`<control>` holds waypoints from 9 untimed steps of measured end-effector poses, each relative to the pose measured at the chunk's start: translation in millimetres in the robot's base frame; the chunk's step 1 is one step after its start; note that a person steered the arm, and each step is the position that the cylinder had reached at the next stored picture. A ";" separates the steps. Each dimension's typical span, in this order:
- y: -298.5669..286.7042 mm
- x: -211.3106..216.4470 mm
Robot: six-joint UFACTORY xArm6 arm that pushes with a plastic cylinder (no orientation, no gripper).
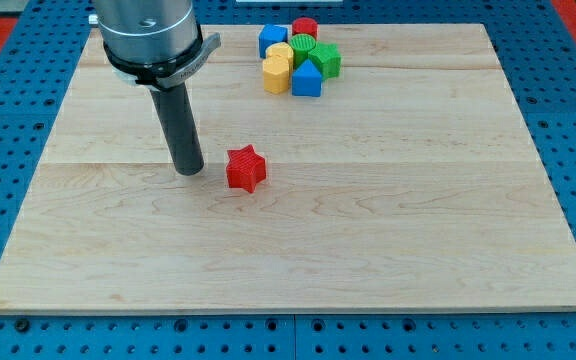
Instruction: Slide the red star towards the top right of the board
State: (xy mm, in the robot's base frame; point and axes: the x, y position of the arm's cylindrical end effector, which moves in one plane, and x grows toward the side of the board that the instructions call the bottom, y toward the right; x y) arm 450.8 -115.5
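Observation:
The red star [246, 168] lies on the wooden board [388, 230], a little left of the middle. My tip [189, 170] rests on the board just to the star's left, apart from it by a small gap. The rod rises from there to the arm's grey body at the view's top left.
A tight cluster of blocks sits at the view's top middle: a blue block [272, 40], a red cylinder [304, 29], two yellow blocks [277, 71], a green round block [304, 47], a green star-like block [327, 60] and a blue block [307, 78]. A blue pegboard [568, 120] surrounds the board.

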 end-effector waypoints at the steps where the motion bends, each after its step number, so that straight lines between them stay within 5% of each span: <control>1: 4.0 6.6; 3: 24.6 24.4; 9: 153.1 -26.0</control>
State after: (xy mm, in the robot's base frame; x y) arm 424.9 37.6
